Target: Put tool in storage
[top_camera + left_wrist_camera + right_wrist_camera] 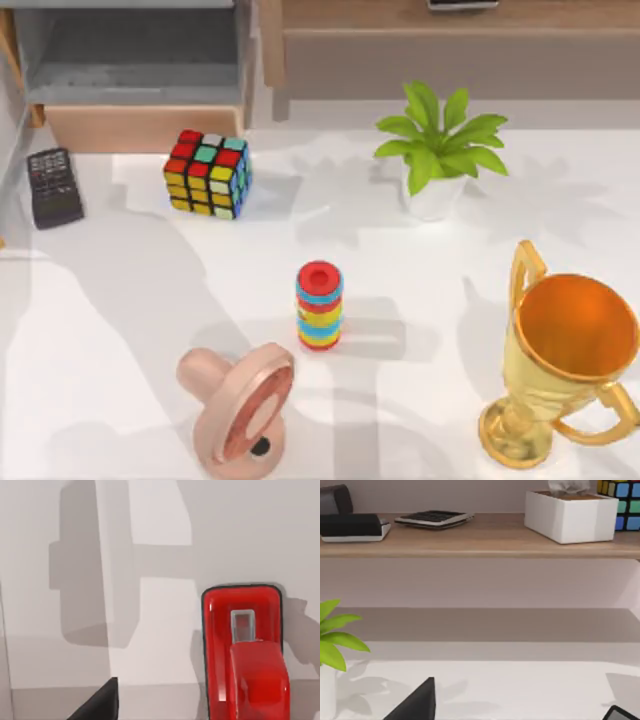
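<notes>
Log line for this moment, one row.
stapler: on table, under left wrist camera | drawer: open, no stapler inside | left gripper: cannot tell | right gripper: cannot tell

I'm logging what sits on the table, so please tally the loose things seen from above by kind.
Remote: 1
Puzzle cube: 1
Potted plant: 1
Striped ring stack: 1
Gold trophy: 1
Pink round gadget: 1
Total: 6

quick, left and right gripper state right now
Left gripper: cannot be told; one dark fingertip near the red stapler.
Right gripper: cannot be told.
</notes>
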`<state>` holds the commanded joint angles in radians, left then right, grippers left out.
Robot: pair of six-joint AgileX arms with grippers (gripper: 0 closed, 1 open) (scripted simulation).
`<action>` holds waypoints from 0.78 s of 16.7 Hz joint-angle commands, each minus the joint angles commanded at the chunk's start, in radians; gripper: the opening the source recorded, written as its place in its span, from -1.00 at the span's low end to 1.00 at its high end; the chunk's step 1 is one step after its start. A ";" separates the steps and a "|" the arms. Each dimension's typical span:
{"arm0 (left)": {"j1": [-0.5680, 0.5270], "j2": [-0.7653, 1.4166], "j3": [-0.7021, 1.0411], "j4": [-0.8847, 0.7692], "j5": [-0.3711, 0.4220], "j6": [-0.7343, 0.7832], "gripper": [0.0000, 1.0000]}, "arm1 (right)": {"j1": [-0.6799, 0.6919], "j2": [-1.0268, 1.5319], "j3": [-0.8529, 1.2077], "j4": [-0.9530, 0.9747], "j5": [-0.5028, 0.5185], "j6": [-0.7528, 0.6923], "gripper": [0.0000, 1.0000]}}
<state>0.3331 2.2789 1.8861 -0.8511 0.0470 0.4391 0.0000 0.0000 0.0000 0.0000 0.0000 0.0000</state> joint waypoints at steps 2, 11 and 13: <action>0.021 -0.061 -0.045 0.109 0.054 0.035 1.00 | 0.000 0.000 0.000 0.000 0.000 0.000 1.00; 0.384 -0.210 -0.425 1.057 0.272 0.150 1.00 | 0.000 0.000 0.000 0.000 0.000 0.000 1.00; 0.453 -0.192 -0.515 1.306 0.298 0.183 1.00 | 0.000 0.000 0.000 0.000 0.000 0.000 1.00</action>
<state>0.7861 2.0864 1.3714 0.4554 0.3452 0.6223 0.0000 0.0000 0.0000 0.0000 0.0000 0.0000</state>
